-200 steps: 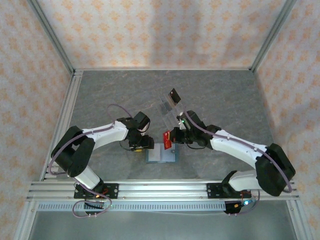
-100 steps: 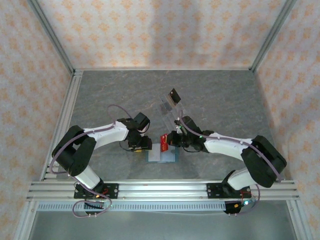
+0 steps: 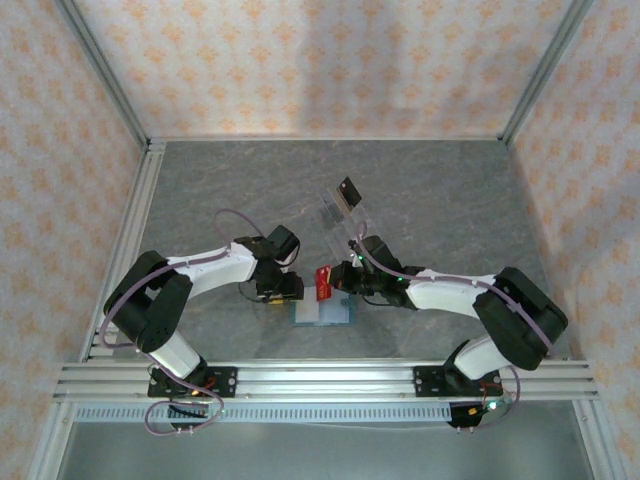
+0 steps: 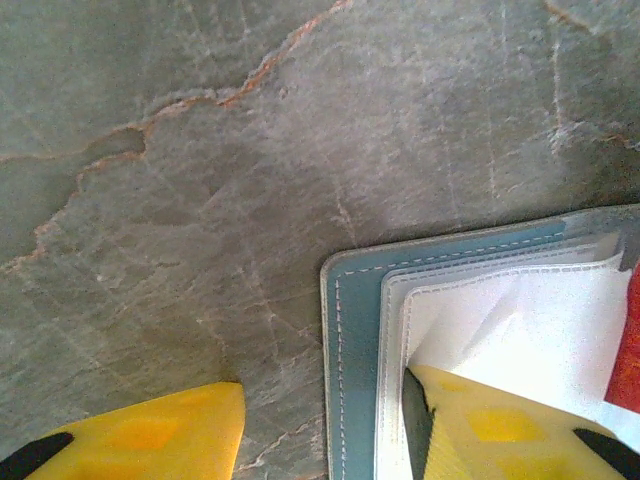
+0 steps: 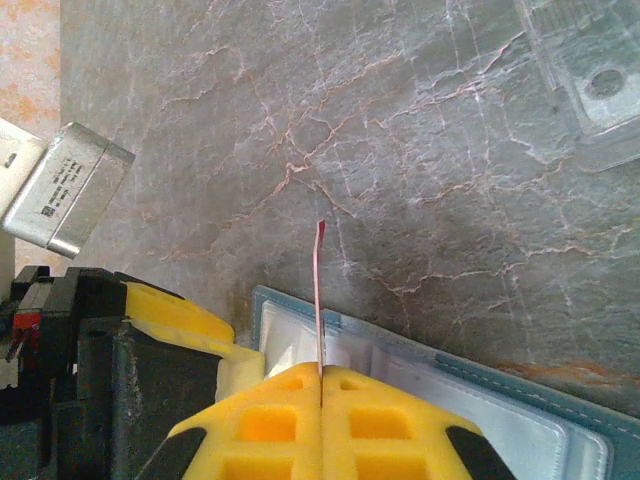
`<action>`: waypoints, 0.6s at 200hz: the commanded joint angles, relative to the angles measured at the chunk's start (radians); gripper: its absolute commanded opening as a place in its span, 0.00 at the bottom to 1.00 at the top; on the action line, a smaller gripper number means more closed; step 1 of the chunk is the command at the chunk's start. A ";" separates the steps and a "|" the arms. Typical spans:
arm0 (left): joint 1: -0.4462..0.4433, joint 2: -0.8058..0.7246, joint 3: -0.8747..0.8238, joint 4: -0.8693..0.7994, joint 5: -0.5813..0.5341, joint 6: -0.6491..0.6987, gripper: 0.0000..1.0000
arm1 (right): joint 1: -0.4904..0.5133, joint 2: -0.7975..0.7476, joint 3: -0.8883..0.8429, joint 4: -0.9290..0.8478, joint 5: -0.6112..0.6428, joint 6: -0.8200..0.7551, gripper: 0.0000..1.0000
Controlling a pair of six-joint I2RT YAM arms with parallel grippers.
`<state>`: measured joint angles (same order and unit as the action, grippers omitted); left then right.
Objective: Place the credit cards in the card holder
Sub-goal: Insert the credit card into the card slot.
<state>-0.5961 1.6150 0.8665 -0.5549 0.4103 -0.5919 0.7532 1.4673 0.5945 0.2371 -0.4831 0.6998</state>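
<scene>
1. The right gripper (image 3: 338,280) has its yellow pads pressed together on a thin red rectangular card (image 3: 323,279). The right wrist view shows the card edge-on (image 5: 319,285), sticking straight out from between the pads.
2. The red card hangs over the middle of the far edge of the flat teal-blue folding card holder (image 3: 326,311). Whether it touches the holder cannot be told.
3. The card holder lies open on the grey marbled table (image 3: 450,190), between the two arms near the front edge, with its pale inside facing up (image 4: 540,340).
4. The left gripper (image 3: 285,290) stands with its jaws apart, straddling the holder's stitched left edge (image 4: 352,360). One yellow finger (image 4: 500,425) rests on the pale lining and the other (image 4: 150,435) sits on the bare table beside it.
5. A thin black rectangular card (image 3: 348,189) sits tilted at the far end of a clear plastic rack (image 3: 333,213), which is behind the right gripper and well apart from the card holder.
</scene>
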 commanded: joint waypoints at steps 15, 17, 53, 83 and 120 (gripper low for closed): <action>-0.012 0.033 -0.039 0.010 -0.013 0.023 0.48 | 0.008 0.011 -0.012 0.047 -0.011 0.016 0.00; -0.012 0.033 -0.040 0.010 -0.013 0.023 0.48 | 0.008 0.013 -0.012 0.047 -0.013 0.016 0.00; -0.012 0.025 -0.045 0.012 -0.011 0.019 0.47 | 0.011 0.038 -0.011 0.054 -0.021 0.024 0.00; -0.012 0.019 -0.046 0.013 -0.011 0.016 0.47 | 0.022 0.056 -0.023 0.061 -0.018 0.028 0.00; -0.011 0.021 -0.045 0.012 -0.012 0.018 0.47 | 0.039 0.049 -0.043 0.068 -0.014 0.043 0.00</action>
<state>-0.5957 1.6123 0.8608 -0.5488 0.4099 -0.5922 0.7738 1.5162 0.5770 0.2810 -0.4980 0.7300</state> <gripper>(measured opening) 0.474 0.050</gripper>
